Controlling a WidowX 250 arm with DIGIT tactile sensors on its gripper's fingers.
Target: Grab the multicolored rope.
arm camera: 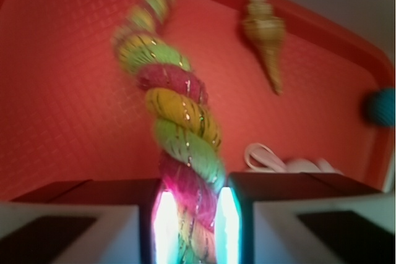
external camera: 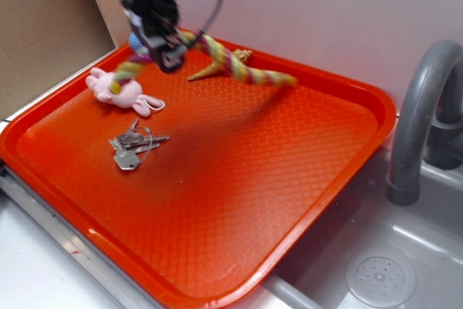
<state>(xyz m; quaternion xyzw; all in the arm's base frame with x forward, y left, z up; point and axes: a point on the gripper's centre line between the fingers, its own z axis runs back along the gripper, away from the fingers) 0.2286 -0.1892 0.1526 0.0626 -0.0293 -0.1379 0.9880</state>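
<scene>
Over tray (external camera: 340, 179), jaws clamp multicolored rope (arm camera: 179, 122).

arm enters from the top of the exterior view, wrist pointing down, black housing with a cable looping off its side. gripper (external camera: 165, 52) sits raised above the surface below it. in the wrist view the gripper (arm camera: 192, 227) has both fingers (arm camera: 162, 227) pressed against the multicolored rope (arm camera: 179, 128), one on each side, the cord running forward and away from the fingertips. jaws nearly together, grip closed.
</scene>
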